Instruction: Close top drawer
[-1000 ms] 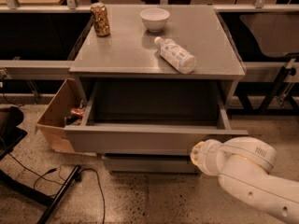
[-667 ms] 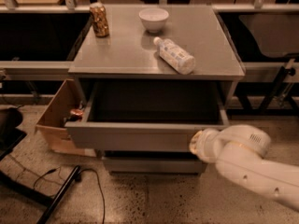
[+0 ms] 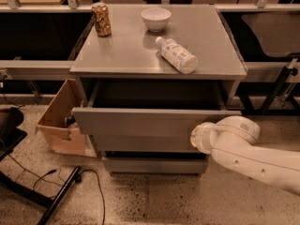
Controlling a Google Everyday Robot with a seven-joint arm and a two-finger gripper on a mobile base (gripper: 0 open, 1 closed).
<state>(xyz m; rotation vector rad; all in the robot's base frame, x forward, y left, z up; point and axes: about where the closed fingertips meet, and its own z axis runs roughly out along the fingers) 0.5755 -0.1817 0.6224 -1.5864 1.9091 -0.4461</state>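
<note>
So: the wide grey metal top drawer (image 3: pixel 140 124) stood pulled partway out from under the grey metal bench (image 3: pixel 126 55), its flat front panel well forward of the frame. The white robot arm (image 3: pixel 253 151) lay across the lower right. Its gripper (image 3: pixel 198 137) sat at the right end of the drawer front, seemingly touching the panel. Couldn't tell how far open it was or whether it held anything.

On the bench were a patterned drink can (image 3: pixel 101 19) back left, a white bowl (image 3: pixel 156 18) back centre, and a white plastic bottle (image 3: pixel 177 55) on its side near the middle. An open brown cardboard box (image 3: pixel 58 121) sat on the floor left of the drawer. A shorter grey drawer front (image 3: pixel 154 165) showed below.
</note>
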